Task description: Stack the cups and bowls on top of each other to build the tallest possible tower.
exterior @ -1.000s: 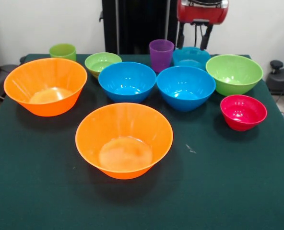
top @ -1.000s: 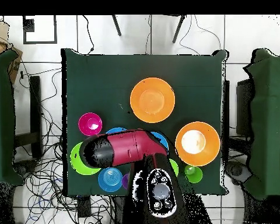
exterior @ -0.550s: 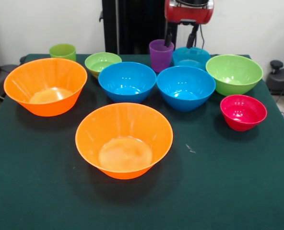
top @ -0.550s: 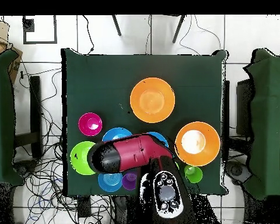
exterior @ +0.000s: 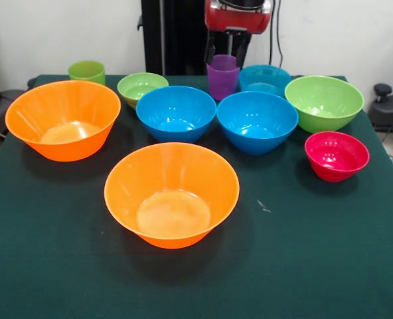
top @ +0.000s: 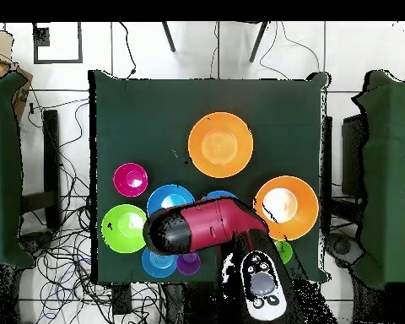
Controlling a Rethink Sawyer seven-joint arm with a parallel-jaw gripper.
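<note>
In the front view, nothing is standing stacked yet: every bowl and cup is sitting alone on the green table (exterior: 329,266), so the whole tower is waiting to be built. The gripper (exterior: 226,50) is hanging at the far edge with its two dark fingers (exterior: 241,48) spread apart, passing above the purple cup (exterior: 222,76) and holding nothing as far as can be seen; I am moving it on left past this cup. The teal bowl (exterior: 265,78) is sitting just right of that cup, and the two blue bowls (exterior: 176,111) are crowding just in front, so room around the cup is looking tight. The green cup (exterior: 87,70) is standing at the far left corner, with a small lime bowl (exterior: 142,86) between it and the purple cup. The two orange bowls (exterior: 172,193) are lying left and near, the big lime bowl (exterior: 324,101) and red bowl (exterior: 336,155) right; the near strip of table is lying open for building. In the overhead view, the red arm (top: 207,226) is covering the middle bowls, the purple cup (top: 188,263) is peeking out beneath it close to the table's lower edge, and the upper half of the cloth, beyond the orange bowl (top: 220,144), is staying bare.
</note>
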